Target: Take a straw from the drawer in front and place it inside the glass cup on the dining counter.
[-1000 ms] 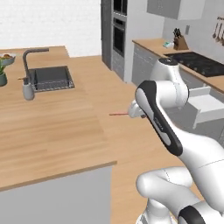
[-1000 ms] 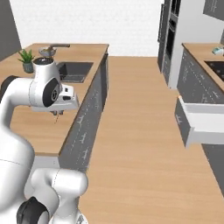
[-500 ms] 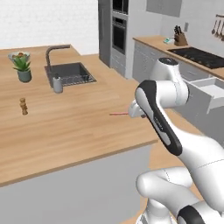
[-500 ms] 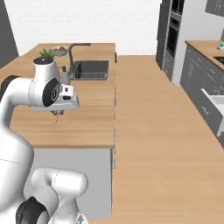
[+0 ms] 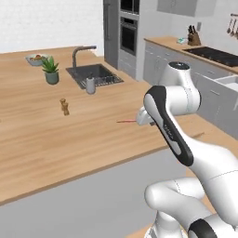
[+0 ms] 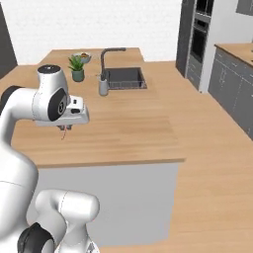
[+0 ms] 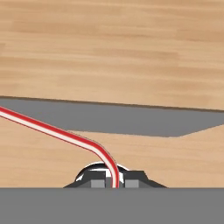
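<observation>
My gripper point(image 5: 138, 119) hovers over the floor just short of the dining counter point(image 5: 69, 144), shut on the straw point(image 5: 126, 122). That thin red stick pokes out to the left over the wood. From the right side, the gripper point(image 6: 65, 127) hangs in front of the counter point(image 6: 128, 123) with the straw point(image 6: 63, 134) below it. In the hand view the red-and-white straw point(image 7: 65, 135) bends up from between my fingertips point(image 7: 98, 178) toward the left edge. The open drawer point(image 5: 228, 81) sits at the far right. The glass cup is out of view.
On the counter stand a grey soap dispenser point(image 5: 90, 85), a small brown shaker point(image 5: 65, 107), a potted plant point(image 5: 51, 70) and a bowl point(image 5: 37, 58). A dark sink point(image 5: 95, 73) with a faucet point(image 6: 109, 54) is inset at the back. Grey cabinets line the right wall.
The whole picture has shifted as the base moved: the island now spreads across both views and the drawer has slid to the right edge. The gripper stays shut on the straw.
</observation>
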